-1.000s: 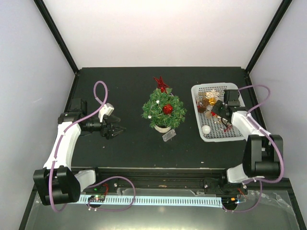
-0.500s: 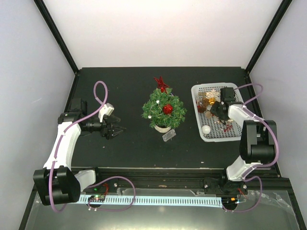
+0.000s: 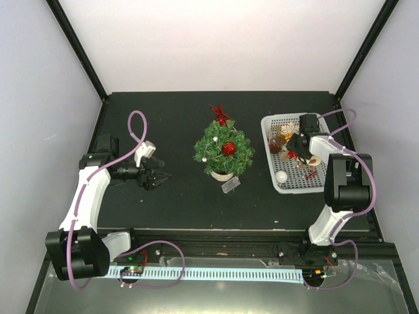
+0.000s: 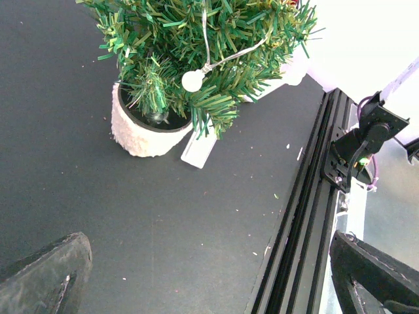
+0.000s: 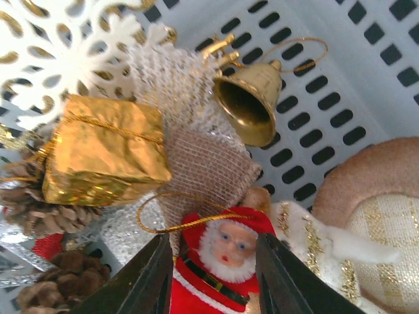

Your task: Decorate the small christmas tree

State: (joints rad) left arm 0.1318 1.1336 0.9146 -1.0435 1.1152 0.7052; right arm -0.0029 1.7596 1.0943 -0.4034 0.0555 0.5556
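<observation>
pale walls [image 3: 216,46], black table [image 3: 177,196]

The tree [image 3: 223,149] is dark green, with a red star [image 3: 220,115] on top, a red ball [image 3: 228,149], a white bead [image 4: 192,80] and a fuzzy white pot [image 4: 141,134]. The surface [image 3: 177,190] under the tree is black. Right of the tree, the white slotted basket [image 3: 291,185] holds a gold box [image 5: 105,154], a gold bell [image 5: 252,104], a red-and-white Santa [image 5: 219,265] and a white snowflake [image 5: 59,52].

White plastic mesh basket [image 3: 291,186] stands near the right edge of the black bench [image 3: 177,118], toward its far corner. Contents, heaped:
- gold bell [image 5: 252,108] on its side, beside a burlap piece [image 5: 206,176]
- gold foil gift box [image 5: 105,150] against a white snowflake [image 5: 72,52]
- Santa figure [image 5: 222,255] with a gold loop
- pine cone [image 5: 49,288]

White ball [image 3: 281,176] lies toward the basket's near left corner.
</observation>
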